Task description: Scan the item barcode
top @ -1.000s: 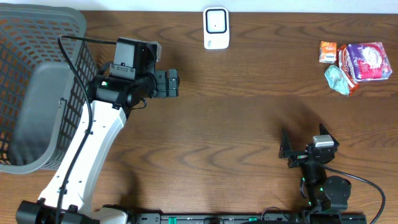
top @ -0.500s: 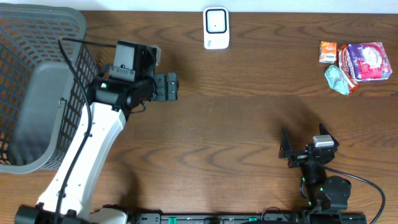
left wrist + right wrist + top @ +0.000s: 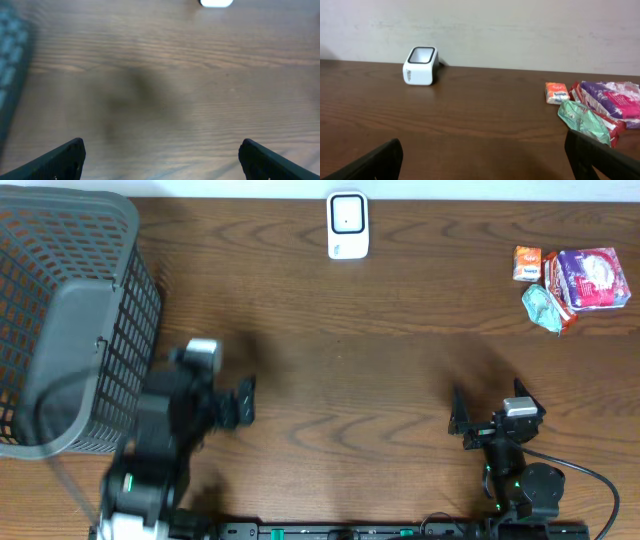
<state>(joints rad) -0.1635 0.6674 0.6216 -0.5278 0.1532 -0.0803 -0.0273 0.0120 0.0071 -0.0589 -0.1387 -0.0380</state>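
Shows a dark wooden table (image 3: 380,360) from above, with a small white scanner (image 3: 348,225) standing at the far edge, near the middle.

Nearest the robot, well short of the scanner and off to its right: right gripper (image 3: 488,412), fingers spread wide, grasping nothing, hanging over bare wood. Looks from its own camera (image 3: 485,160) across the table toward the scanner (image 3: 420,65), window face tilted upward.

A little farther in, well short of the scanner and off to its left: left gripper (image 3: 240,402), blurred in the overhead view, fingers likewise released and empty. Catches in its own camera (image 3: 162,160) only blurred wood grain, the basket's side at the left edge and a sliver of the scanner (image 3: 216,3) at the top edge.

Farther left of the scanner, along the table's left side: a grey mesh basket (image 3: 130,310), with a smooth grey shape inside, too unclear to name.

Far to the right of the scanner, well apart from both grippers, lie the items to scan, four packets bunched together: a crumpled green packet (image 3: 542,308) nearest, touching a red one and a larger purple packet (image 3: 590,278) behind it, and a small orange packet (image 3: 527,263) just beside these on the scanner's side. No barcode legible.

Behind the scanner, a plain pale wall (image 3: 520,30).
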